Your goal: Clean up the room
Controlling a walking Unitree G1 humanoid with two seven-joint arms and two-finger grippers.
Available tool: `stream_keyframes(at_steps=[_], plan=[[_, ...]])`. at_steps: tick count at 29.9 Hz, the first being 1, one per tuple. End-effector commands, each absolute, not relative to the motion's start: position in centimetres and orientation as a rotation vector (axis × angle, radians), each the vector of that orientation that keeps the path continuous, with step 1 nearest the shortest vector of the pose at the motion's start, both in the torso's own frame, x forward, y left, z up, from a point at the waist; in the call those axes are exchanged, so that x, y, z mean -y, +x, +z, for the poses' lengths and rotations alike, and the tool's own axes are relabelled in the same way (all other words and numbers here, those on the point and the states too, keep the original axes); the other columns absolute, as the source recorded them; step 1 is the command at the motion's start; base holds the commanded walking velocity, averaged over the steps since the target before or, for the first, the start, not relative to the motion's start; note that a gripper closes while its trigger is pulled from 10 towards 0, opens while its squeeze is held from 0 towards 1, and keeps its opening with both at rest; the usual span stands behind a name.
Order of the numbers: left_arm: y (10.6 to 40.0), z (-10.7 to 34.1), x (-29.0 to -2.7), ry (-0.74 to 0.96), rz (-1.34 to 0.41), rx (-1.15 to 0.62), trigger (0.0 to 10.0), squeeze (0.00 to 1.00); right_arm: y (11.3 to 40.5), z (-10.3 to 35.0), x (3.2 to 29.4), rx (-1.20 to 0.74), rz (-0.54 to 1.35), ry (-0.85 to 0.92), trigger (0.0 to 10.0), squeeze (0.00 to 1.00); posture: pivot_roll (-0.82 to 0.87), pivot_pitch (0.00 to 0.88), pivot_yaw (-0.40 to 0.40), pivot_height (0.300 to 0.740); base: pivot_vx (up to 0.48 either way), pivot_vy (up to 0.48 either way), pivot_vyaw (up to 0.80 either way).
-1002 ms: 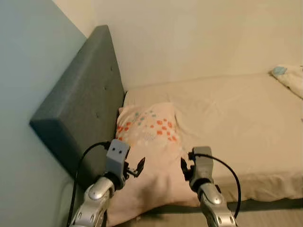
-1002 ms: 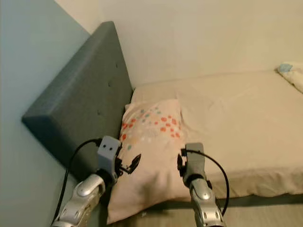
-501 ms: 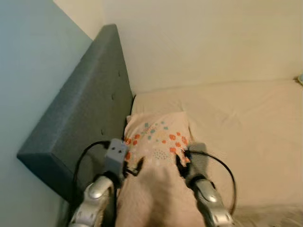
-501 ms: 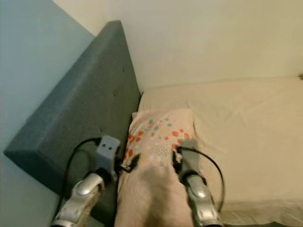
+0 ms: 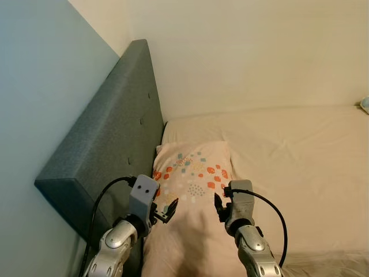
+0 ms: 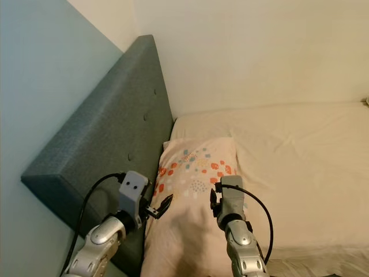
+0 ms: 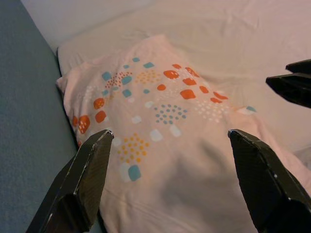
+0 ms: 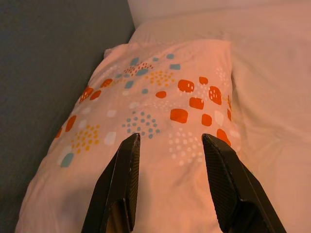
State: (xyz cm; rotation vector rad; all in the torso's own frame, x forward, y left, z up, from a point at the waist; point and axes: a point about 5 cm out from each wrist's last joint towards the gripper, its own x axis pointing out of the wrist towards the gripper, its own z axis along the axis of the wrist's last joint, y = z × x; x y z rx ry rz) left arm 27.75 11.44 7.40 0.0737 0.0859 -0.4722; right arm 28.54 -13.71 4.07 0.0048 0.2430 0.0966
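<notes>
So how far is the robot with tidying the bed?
Done: the pillow lies on the mattress against the headboard. In hand: nothing; the left gripper and right gripper hover open above it. Left: perhaps straightening it.

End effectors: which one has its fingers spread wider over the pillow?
The left end effector; its fingers gape far wider than the right end effector above the pillow.

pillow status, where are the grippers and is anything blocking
Left gripper and right gripper open, flanking the near end of the pillow. Pillow flat on the bed against the headboard. Nothing in the way.
</notes>
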Motion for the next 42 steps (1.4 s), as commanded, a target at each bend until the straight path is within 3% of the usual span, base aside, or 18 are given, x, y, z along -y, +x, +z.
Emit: stream_keyframes(at_steps=[1, 14, 30, 42], plan=[[27.7, 6.9, -12.4, 0.088, -0.462, -0.121, 10.0, 0.00, 28.2, 3.7, 13.6, -0.266, 0.096, 0.030, 10.0, 0.00, -0.08, 0.071, 0.103, 0.735, 0.000, 0.000, 0.00], [26.1, 7.4, -12.6, 0.082, -0.622, -0.110, 10.0, 0.00, 28.1, 3.8, 14.0, -0.258, 0.094, 0.039, 10.0, 0.00, -0.07, 0.079, 0.104, 0.680, 0.000, 0.000, 0.00], [25.3, 7.3, -12.6, 0.100, -0.687, -0.127, 10.0, 0.00, 27.9, 3.7, 14.0, -0.263, 0.099, 0.039, 10.0, 0.00, -0.07, 0.083, 0.106, 0.620, 0.000, 0.000, 0.00], [24.5, 7.5, -12.1, 0.110, -0.795, -0.132, 10.0, 0.00, 27.6, 3.4, 13.9, -0.277, 0.104, 0.046, 10.0, 0.00, -0.07, 0.090, 0.111, 0.615, 0.000, 0.000, 0.00]])
